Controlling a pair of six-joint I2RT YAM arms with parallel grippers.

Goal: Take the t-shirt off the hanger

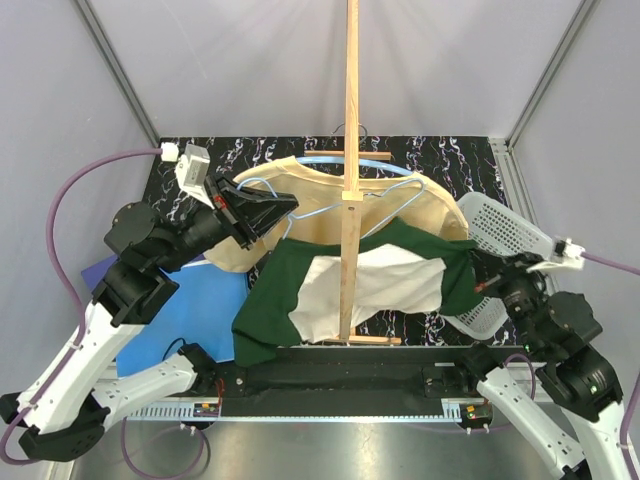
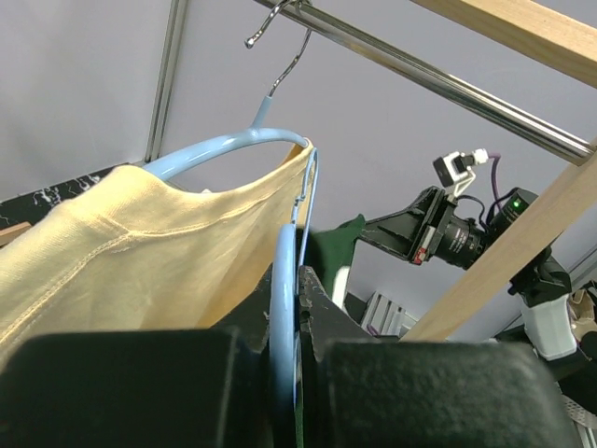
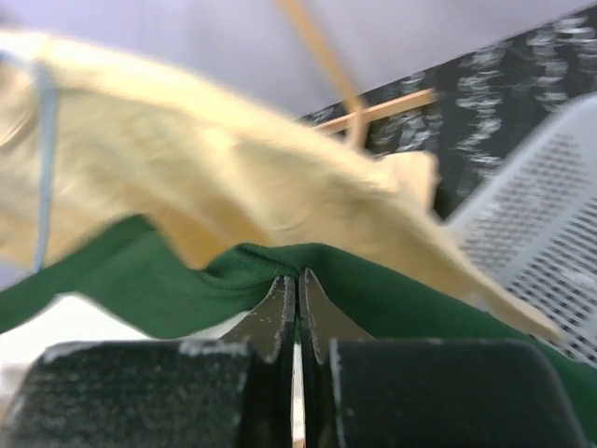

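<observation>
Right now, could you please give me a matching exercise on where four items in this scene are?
Items:
1 hanger
2 basket
3 mat
4 green shirt

Places:
A pinched by the right end effector
B lying at the far right
C beneath the left arm
D clamped in the left end effector

Pairs: 1-D, 2-B, 3-C, 4-A

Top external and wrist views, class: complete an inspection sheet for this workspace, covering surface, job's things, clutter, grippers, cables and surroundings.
Surface: black marbled tabletop, partly covered.
Job's things: yellow t-shirt on light-blue hanger hooked over metal rail; green-and-white t-shirt draped below.
Clutter: white basket right; blue mat left.
Grippers: left gripper, jaws shut on the light-blue hanger; right gripper, jaws shut on the green-and-white t-shirt.
Cables: purple cables at both arms.
Surroundings: wooden rack; grey walls.
</observation>
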